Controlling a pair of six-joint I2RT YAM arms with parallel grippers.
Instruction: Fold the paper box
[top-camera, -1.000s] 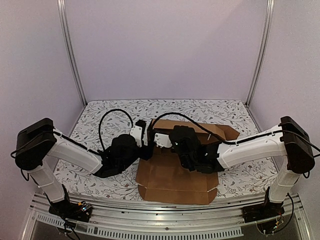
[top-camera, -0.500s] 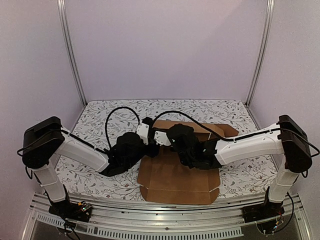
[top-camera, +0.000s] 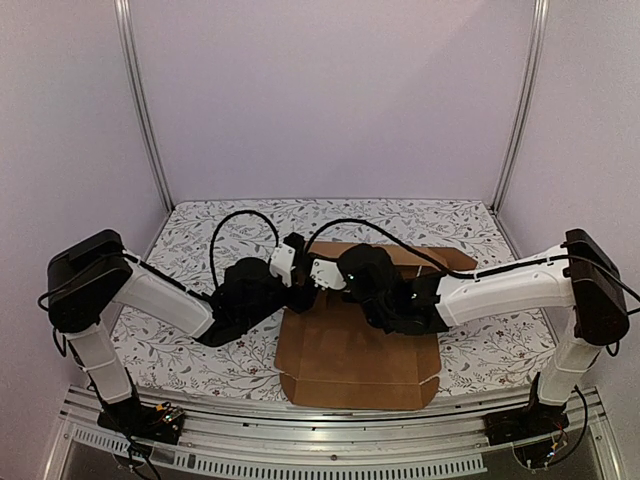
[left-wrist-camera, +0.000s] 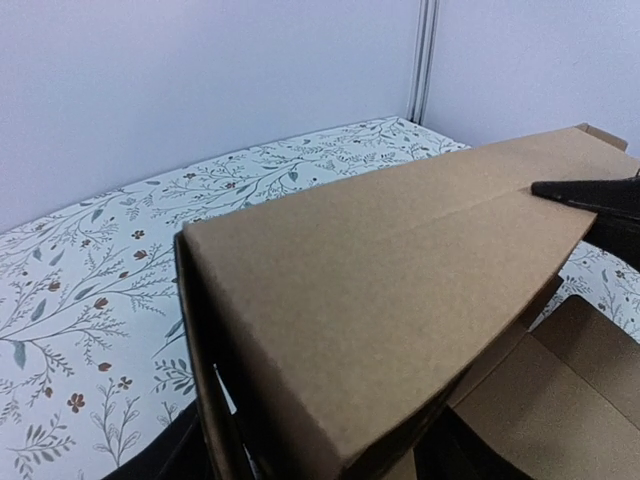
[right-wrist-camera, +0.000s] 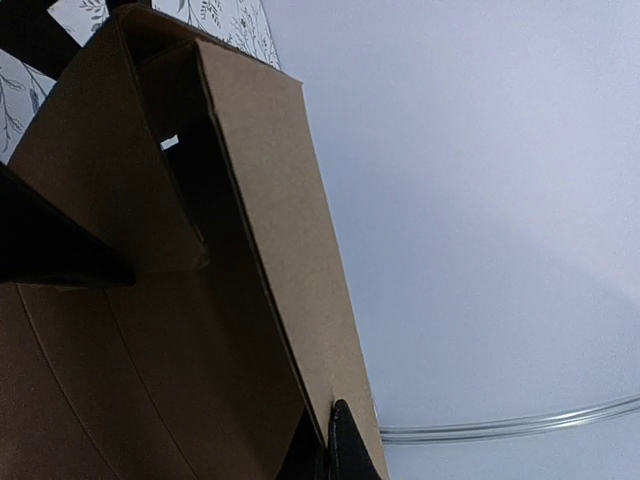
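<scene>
Your left gripper (top-camera: 297, 272) is clamped on the paper box (top-camera: 355, 355), jaws about half spread with the raised, doubled-over side wall (left-wrist-camera: 380, 270) filling the gap between its fingers. The right gripper (top-camera: 322, 275) is fully closed and pinches the edge of that same wall, just ahead of the left fingers. The rest of the box lies flat on the patterned table (top-camera: 200, 225), below and behind both grippers, toward the arm bases.

Over the last second the left arm has pushed in toward the right one, while the base panel has hardly shifted. You can read that as the wall being rolled inward along its crease rather than the box being dragged. The fold looks partly made, not yet tucked.
</scene>
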